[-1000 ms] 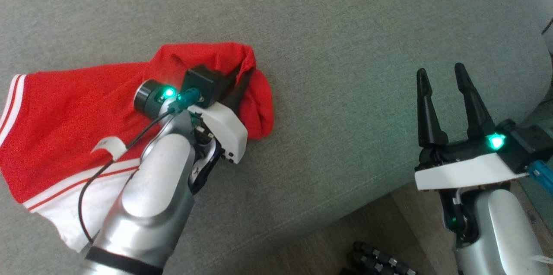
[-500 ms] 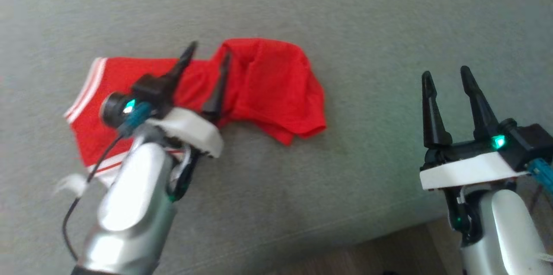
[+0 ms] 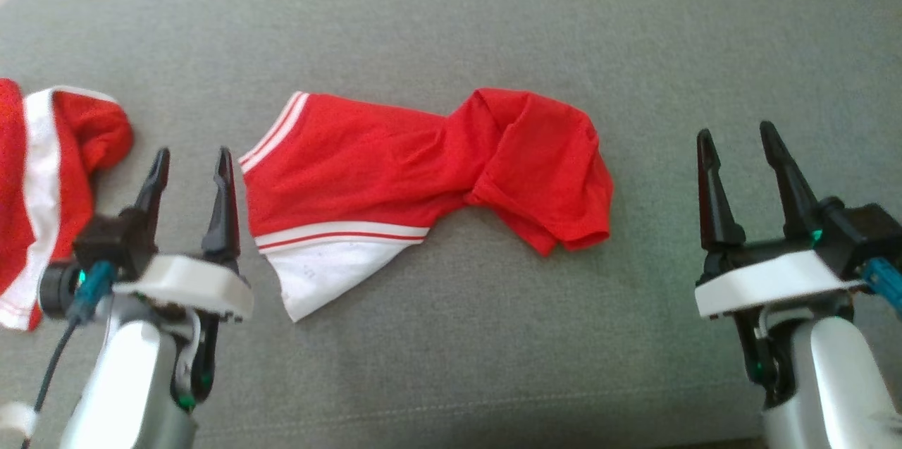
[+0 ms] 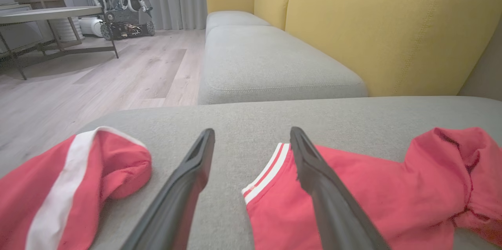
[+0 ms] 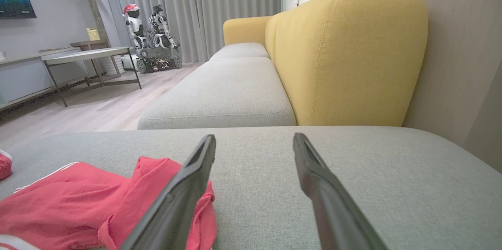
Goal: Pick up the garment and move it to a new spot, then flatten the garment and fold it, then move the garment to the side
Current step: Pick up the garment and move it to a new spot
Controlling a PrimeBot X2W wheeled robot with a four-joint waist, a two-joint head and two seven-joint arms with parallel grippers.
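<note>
A red garment [image 3: 423, 174] with white stripes and a white panel lies crumpled on the grey cushion [image 3: 451, 26], its right end bunched into a fold. It also appears in the left wrist view [image 4: 372, 199] and the right wrist view [image 5: 94, 203]. My left gripper [image 3: 192, 161] stands open just left of the garment's striped hem, holding nothing. At the right, my right gripper [image 3: 736, 141] is open too, a short way off the bunched end.
A second red and white garment [image 3: 42, 181] lies at the cushion's left edge. Beyond the cushion stand a yellow-backed sofa [image 4: 353, 34], a wooden floor [image 4: 98, 73], a low table [image 5: 86, 55] and another robot [image 5: 151, 38] by the curtains.
My left gripper has let go of the garment, opened and drawn back to its left. The head camera has swung, so the whole garment now lies in the middle. The right gripper stays open.
</note>
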